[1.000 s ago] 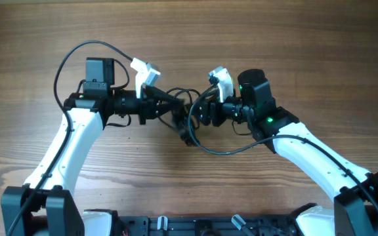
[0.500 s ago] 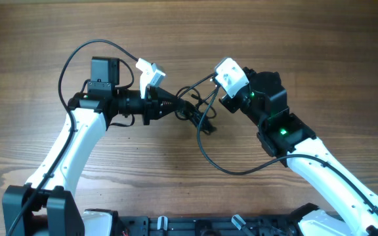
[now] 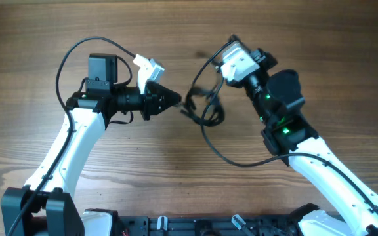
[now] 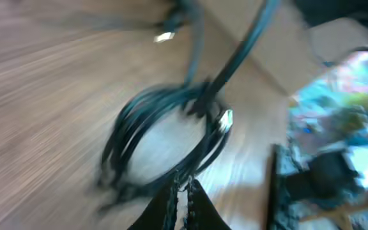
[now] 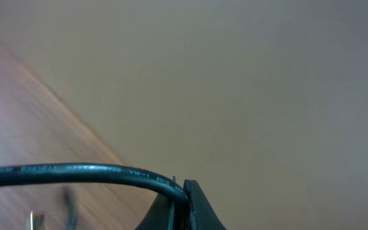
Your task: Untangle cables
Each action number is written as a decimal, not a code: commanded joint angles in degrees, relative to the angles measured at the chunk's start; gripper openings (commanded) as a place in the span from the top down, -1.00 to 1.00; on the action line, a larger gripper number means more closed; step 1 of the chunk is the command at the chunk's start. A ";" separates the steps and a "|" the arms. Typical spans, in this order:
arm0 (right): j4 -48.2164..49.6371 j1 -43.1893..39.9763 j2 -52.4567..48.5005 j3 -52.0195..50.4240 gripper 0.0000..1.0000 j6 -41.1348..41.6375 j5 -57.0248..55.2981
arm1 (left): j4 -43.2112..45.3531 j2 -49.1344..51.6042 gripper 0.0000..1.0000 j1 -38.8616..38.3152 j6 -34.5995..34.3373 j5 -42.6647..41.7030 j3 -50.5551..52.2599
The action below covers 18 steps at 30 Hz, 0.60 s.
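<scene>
Though your left fingers (image 4: 183,195) are just short of the coil's (image 4: 120,134) near edge and your right fingers (image 5: 183,193) pinch one lettered strand (image 5: 75,171), the cables (image 3: 192,103) are not yet apart. The knotted coil sits between them over the counter (image 3: 31,39), one strand drawn toward the far side. Early going, by my read; most loops left to free.
</scene>
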<state>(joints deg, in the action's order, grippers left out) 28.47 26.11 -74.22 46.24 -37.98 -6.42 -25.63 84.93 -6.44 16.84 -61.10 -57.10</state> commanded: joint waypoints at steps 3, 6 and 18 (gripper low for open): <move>-1.33 -0.24 1.46 1.92 0.91 2.58 -6.45 | 1.97 -0.04 0.90 0.48 -27.85 34.18 0.74; -3.28 -0.24 1.31 1.92 0.91 20.17 3.04 | 1.95 -0.04 0.79 0.37 -29.31 33.55 0.74; -0.22 -0.26 0.50 1.92 0.91 62.58 12.90 | 7.28 7.15 -0.54 0.22 -35.17 14.80 0.74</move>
<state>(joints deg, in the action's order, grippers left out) 27.20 25.76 -74.24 46.33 15.44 4.73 -20.36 88.95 -6.26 -20.56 -37.56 -56.84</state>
